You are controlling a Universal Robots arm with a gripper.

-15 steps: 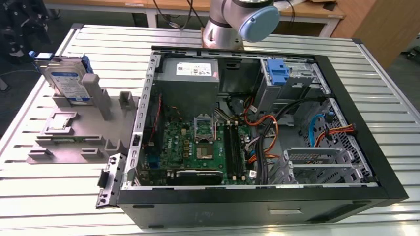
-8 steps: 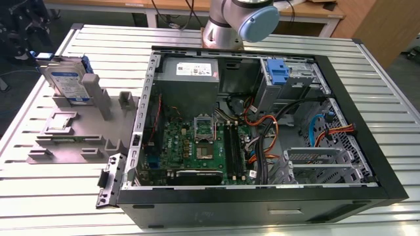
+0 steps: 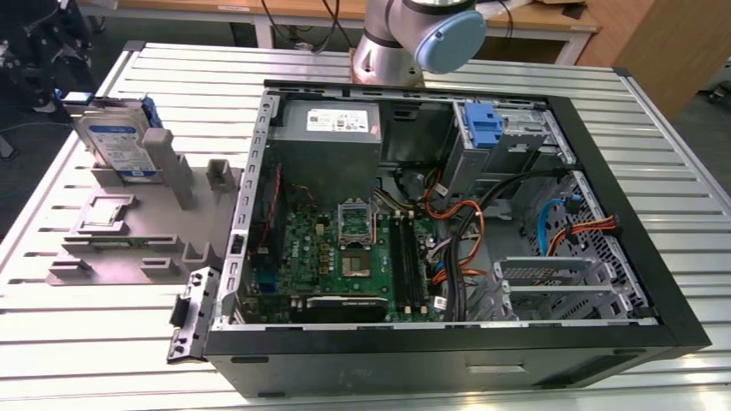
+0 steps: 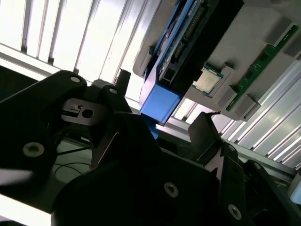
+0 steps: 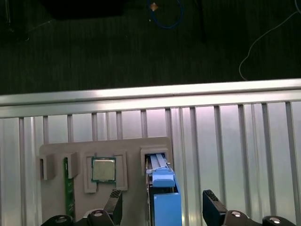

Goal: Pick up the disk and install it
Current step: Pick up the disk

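The disk [image 3: 115, 141] is a silver drive with a white-and-blue label in a blue carrier. It stands on edge in a slot of the grey holder [image 3: 126, 231], on the table at the exterior view's left. In the first wrist view my gripper [image 5: 162, 205] is open, with one black finger [image 5: 113, 203] on each side of the disk's blue end [image 5: 164, 200] and a gap on both sides. The second wrist view shows the same: the gripper [image 4: 164, 106] straddles the disk [image 4: 162, 101] without clamping it.
The holder also carries a processor chip [image 5: 103, 169] and a green memory stick [image 5: 69, 188]. The open computer case [image 3: 457, 342] lies at the exterior view's right, with a blue bracket on its drive bay [image 3: 485, 128], a power supply [image 3: 331, 124] and loose cables. The table edge [image 5: 150, 94] runs just beyond the holder.
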